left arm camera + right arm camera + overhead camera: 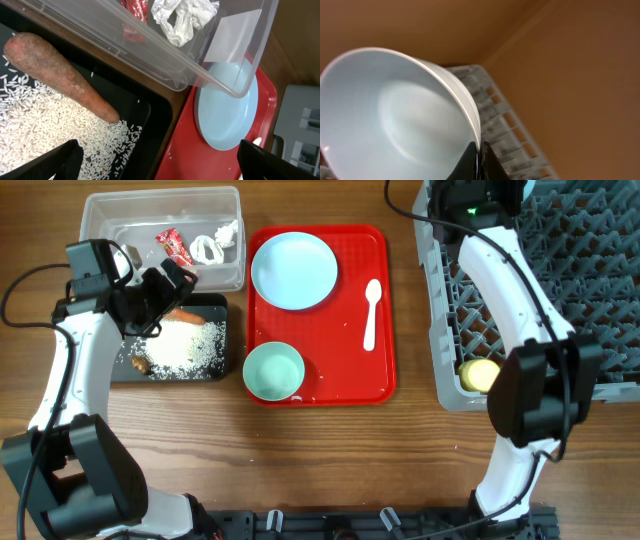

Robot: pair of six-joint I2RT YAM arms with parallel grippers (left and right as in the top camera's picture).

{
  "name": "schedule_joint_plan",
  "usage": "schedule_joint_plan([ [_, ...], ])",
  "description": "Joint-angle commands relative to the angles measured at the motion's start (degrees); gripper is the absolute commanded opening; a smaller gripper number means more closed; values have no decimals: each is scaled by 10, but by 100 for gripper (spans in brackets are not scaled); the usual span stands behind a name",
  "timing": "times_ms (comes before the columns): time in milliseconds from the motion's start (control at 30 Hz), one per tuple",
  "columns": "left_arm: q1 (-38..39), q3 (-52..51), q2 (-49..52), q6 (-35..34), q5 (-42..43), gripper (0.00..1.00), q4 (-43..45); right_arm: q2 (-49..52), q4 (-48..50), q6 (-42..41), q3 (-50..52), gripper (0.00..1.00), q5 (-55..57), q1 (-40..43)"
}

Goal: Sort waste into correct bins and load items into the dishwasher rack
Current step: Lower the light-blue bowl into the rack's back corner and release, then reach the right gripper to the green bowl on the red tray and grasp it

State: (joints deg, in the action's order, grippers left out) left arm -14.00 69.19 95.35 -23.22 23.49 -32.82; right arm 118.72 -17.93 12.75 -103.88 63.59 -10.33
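Note:
My left gripper [165, 285] [165, 165] hangs open above the black bin's [125, 370] right end, holding nothing. Under it lie the carrot [60, 75], loose rice [40, 125] and a brown lump [139, 364]. The clear bin [100, 210] holds the red wrapper [173, 245] and the white scrap [182, 17]. My right gripper [480, 160] is shut on the rim of the light blue bowl [395, 115], lifted over the dishwasher rack [600, 280]. A yellow cup [480, 373] sits in the rack's near corner.
The red tray [345, 370] between bins and rack carries the light blue plate [294, 270], the mint-green bowl [273, 371] and the white spoon [371, 315]. The clear bin's corner overhangs the plate in the left wrist view. Bare wood lies along the front.

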Motion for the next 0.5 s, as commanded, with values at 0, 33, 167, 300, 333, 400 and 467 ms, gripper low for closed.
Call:
schedule_joint_plan([
  [0,-2,-2,-9,3,3,100,2,44,46,153,-7,4,65,0],
  [33,-2,-2,-9,3,3,100,2,49,55,175,-7,4,65,-2],
  [167,-2,-2,-9,3,3,100,2,66,82,202,-7,4,63,-9],
  [300,-2,-2,-9,3,3,100,2,91,81,229,-7,5,67,-13],
  [333,-2,-2,-9,3,3,100,2,100,81,238,-7,4,70,-13],
  [400,-2,-2,-9,3,3,100,2,113,83,248,-7,4,79,-14],
  [467,-2,-2,-9,3,3,100,2,122,85,248,-7,4,87,-17],
])
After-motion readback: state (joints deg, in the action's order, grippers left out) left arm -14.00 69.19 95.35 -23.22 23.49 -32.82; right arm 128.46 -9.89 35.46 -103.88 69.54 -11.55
